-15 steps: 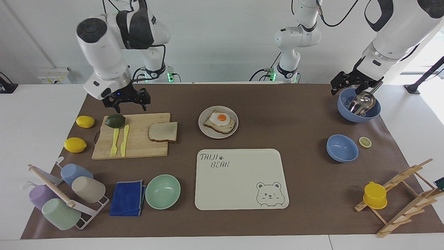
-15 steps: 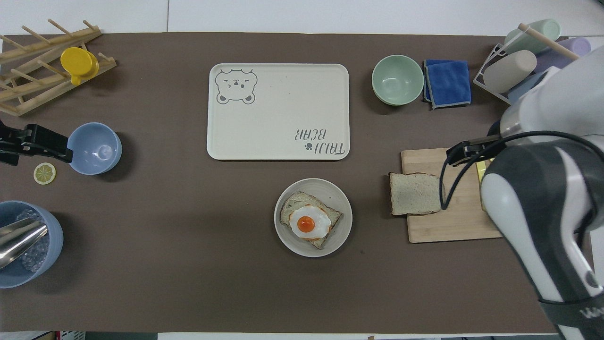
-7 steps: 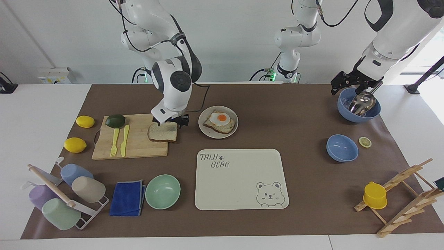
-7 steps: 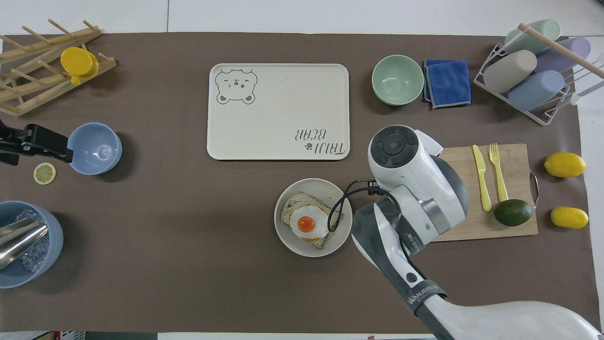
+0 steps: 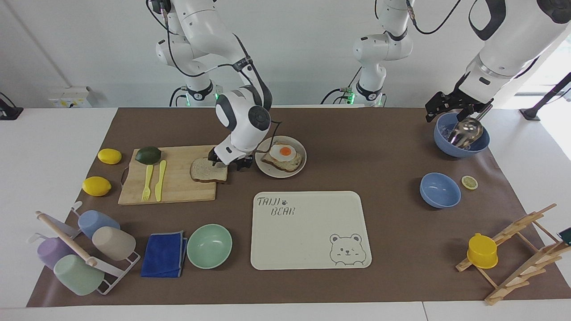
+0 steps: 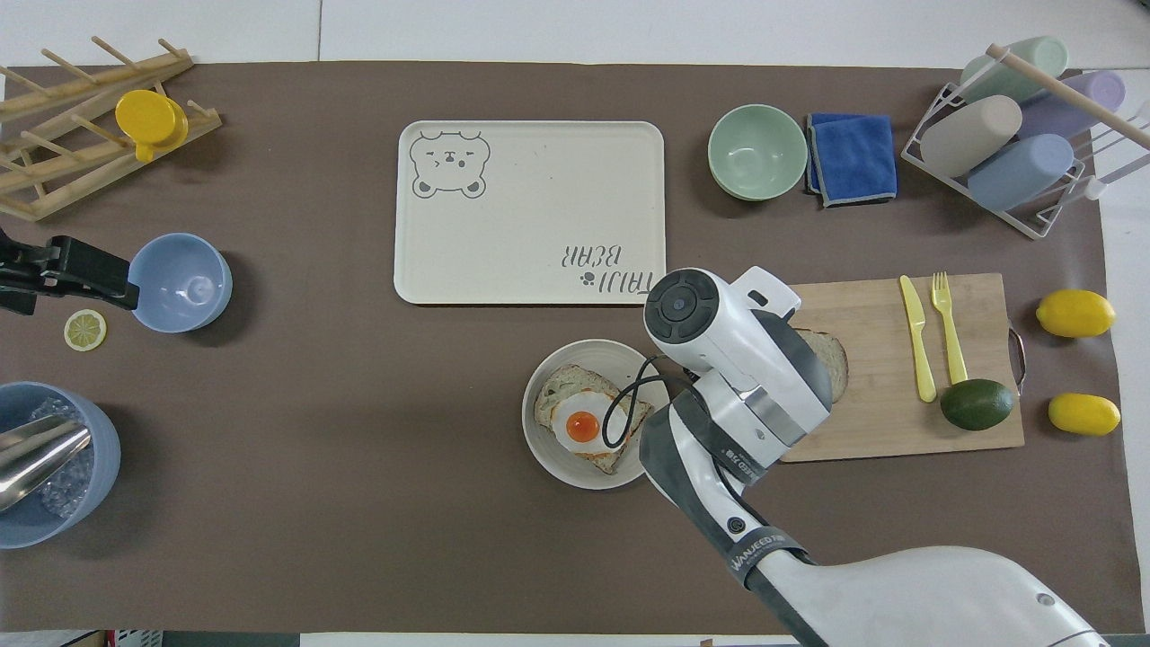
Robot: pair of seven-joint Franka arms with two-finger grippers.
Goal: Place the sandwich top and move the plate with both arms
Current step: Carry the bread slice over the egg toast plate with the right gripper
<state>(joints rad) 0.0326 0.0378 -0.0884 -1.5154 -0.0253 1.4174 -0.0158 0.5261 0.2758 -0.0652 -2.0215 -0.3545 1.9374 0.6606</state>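
The sandwich top [image 5: 206, 170] is a plain bread slice lying on the wooden cutting board [image 5: 178, 187], at the board's end toward the plate. In the overhead view only its crust edge [image 6: 834, 361] shows past the right arm. The plate [image 5: 266, 171], also in the overhead view [image 6: 550, 454], stands beside the board and holds toast with a fried egg [image 5: 282, 154]. My right gripper [image 5: 228, 163] is low at the bread's edge nearest the plate, its fingers spread. My left gripper [image 5: 446, 109] waits over an empty blue bowl [image 5: 461, 145].
The cream bear tray [image 5: 308, 240] lies farther from the robots than the plate. A mint bowl [image 5: 209, 245], blue cloth [image 5: 164, 254] and cup rack [image 5: 84, 249] lie farther still. An avocado [image 5: 148, 155], yellow cutlery [image 5: 154, 180] and lemons [image 5: 96, 186] sit by the board.
My right arm has swung from over the avocado end of the board to the bread slice and come down at its plate-side edge. The left arm has not moved.
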